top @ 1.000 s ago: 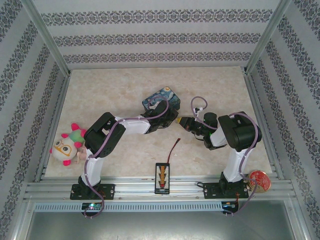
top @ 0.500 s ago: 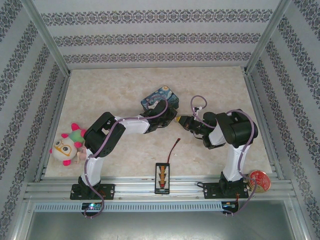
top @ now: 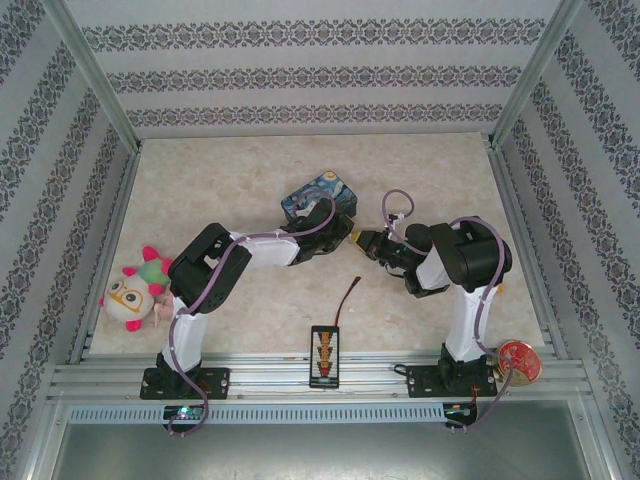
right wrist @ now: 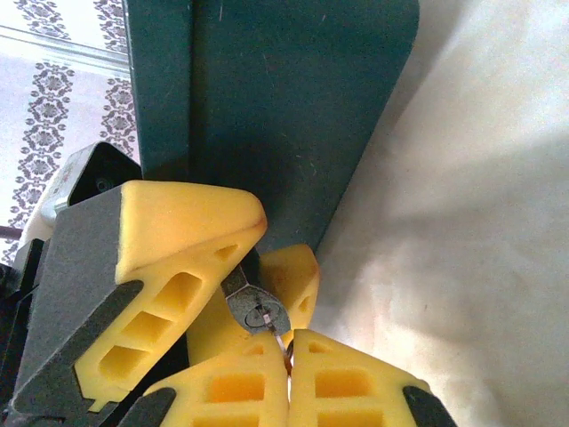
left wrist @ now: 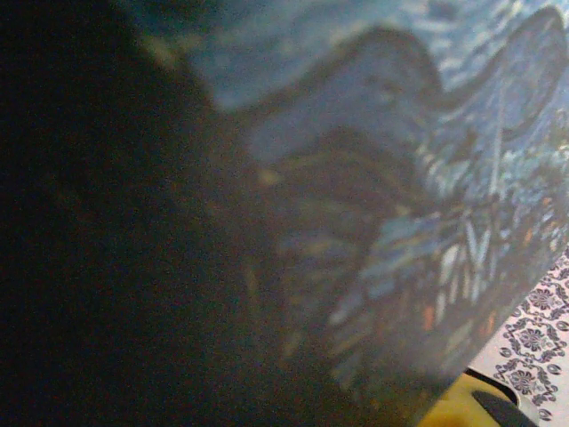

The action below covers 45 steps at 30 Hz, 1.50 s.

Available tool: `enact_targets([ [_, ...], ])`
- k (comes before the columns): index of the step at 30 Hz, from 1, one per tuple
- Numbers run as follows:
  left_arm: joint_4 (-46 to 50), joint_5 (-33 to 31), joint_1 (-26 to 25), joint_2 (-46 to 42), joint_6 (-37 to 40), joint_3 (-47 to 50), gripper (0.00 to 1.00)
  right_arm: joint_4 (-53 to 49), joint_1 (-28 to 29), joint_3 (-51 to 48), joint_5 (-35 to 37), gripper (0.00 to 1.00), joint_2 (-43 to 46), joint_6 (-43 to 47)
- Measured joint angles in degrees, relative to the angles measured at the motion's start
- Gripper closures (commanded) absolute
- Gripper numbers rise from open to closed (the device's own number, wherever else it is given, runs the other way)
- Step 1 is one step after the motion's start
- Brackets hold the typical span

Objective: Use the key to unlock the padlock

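Observation:
In the right wrist view the small grey padlock (right wrist: 256, 310) is pinched between the yellow fingers (right wrist: 169, 258) of my left gripper (right wrist: 267, 253), its keyhole face toward the camera. My right gripper (right wrist: 289, 356) is shut on the thin metal key (right wrist: 282, 341), and the key's tip sits in the keyhole. From above, the left gripper (top: 347, 236) and right gripper (top: 362, 240) meet tip to tip just below the blue painted tin (top: 320, 197). The tin's painted lid (left wrist: 427, 178) is blurred and very close in the left wrist view.
The tin's dark teal side (right wrist: 267, 116) rises right behind the padlock. A plush toy (top: 135, 290) lies at the table's left edge. A red-and-black wire (top: 348, 298) and a black connector board (top: 325, 355) sit near the front, and a red disc (top: 520, 360) at the front right.
My right gripper has edged left and slightly up toward the left gripper. The tin has turned a little. Both grippers have kept their grips.

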<state>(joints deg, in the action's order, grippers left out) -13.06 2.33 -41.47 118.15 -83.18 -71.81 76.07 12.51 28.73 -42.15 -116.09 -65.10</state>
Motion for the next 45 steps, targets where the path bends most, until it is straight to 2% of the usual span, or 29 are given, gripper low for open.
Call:
enact_targets([
  [6,-0.7,0.3,0.3,0.0,0.2,0.2,0.69,0.2,0.0,0.0,0.1,1.0,0.0,-1.1],
  [8,-1.5,0.3,0.3,0.0,0.5,0.7,0.59,0.3,0.0,-0.1,0.3,1.0,0.0,-1.2],
  [13,-3.8,6.6,-0.5,-1.1,0.2,1.8,0.36,-0.5,0.0,-0.1,3.9,1.0,-0.3,-2.5],
  [14,-4.0,7.7,-0.8,-1.3,0.2,2.0,0.34,-0.5,0.0,-0.2,4.3,1.0,-0.4,-2.6],
  [20,-3.5,9.6,-1.0,-2.7,1.4,3.3,0.3,-0.3,0.1,-0.4,5.4,1.0,-0.5,-3.8],
  [26,-2.4,5.5,-1.0,-7.3,4.8,7.0,0.3,-0.3,0.5,-0.5,5.9,1.0,-0.5,-6.2],
  [35,-7.6,-2.4,-0.9,-8.7,8.4,10.6,0.39,0.4,0.5,-0.5,5.9,1.0,-0.6,-10.4],
  [38,-9.2,-4.2,-0.9,-7.8,8.9,10.6,0.46,0.6,0.5,-0.5,5.9,1.0,-0.7,-11.6],
  [45,-10.1,-7.4,-1.0,-6.1,9.8,9.9,0.5,1.5,1.1,-0.3,5.9,1.0,-1.5,-13.6],
])
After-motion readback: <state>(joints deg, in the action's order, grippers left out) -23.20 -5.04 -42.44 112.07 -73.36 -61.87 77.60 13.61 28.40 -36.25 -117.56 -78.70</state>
